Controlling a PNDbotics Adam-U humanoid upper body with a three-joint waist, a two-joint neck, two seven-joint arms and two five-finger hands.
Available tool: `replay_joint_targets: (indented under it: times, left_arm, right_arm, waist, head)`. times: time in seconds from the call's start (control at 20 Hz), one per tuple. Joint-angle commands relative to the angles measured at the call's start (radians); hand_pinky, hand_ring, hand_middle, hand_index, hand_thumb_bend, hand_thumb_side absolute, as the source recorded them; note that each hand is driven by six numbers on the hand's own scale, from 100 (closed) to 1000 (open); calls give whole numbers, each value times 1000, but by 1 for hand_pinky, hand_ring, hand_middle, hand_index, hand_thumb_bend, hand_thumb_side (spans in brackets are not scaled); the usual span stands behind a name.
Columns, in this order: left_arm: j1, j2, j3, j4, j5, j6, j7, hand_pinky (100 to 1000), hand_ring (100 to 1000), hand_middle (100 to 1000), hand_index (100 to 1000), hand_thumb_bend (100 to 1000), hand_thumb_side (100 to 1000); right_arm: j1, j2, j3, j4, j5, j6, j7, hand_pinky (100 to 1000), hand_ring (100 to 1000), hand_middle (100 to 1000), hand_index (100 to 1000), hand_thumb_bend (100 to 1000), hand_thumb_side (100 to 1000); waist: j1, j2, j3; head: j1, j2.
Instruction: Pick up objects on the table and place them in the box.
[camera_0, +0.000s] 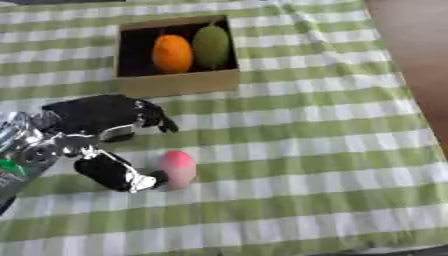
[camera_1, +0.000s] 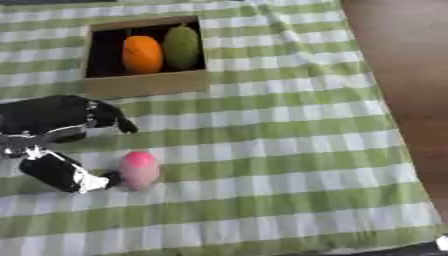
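Note:
A pink egg-shaped object (camera_0: 178, 168) lies on the green-and-white checked cloth, left of centre. My left hand (camera_0: 109, 117) comes in from the left edge and hovers beside it. Its fingers (camera_0: 156, 118) spread above the object and its thumb (camera_0: 118, 172) lies just left of it, close to touching. The hand stands open and holds nothing. At the back left sits a brown cardboard box (camera_0: 179, 83) with a dark inside. It contains an orange object (camera_0: 172, 53) and a green object (camera_0: 211, 46), side by side. My right hand shows in neither view.
The checked cloth (camera_0: 315, 150) covers the table out to its right edge, where brown floor (camera_1: 402, 60) shows. The cloth's front edge runs along the bottom of the views.

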Motion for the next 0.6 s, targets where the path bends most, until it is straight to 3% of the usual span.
replay_joint_targets:
  times: [0.05,0.6]
  left_arm:
    - [-8,0,0,26,-12,-4,20,835,810,723,870,329,566]
    - [-10,-2,-16,29,-1,-55,-7,837,813,734,858,362,567]
  right_arm:
    - [-6,-18,-13,-5,5,-1,8,1000,978,637,961,100,525]
    - [-4,-13,-17,0,9,5,14,1000,980,636,961,100,525]
  waist:
    - [-1,-22,-3]
    - [1,-22,-4]
  head:
    - [4,-6]
    - [3,-6]
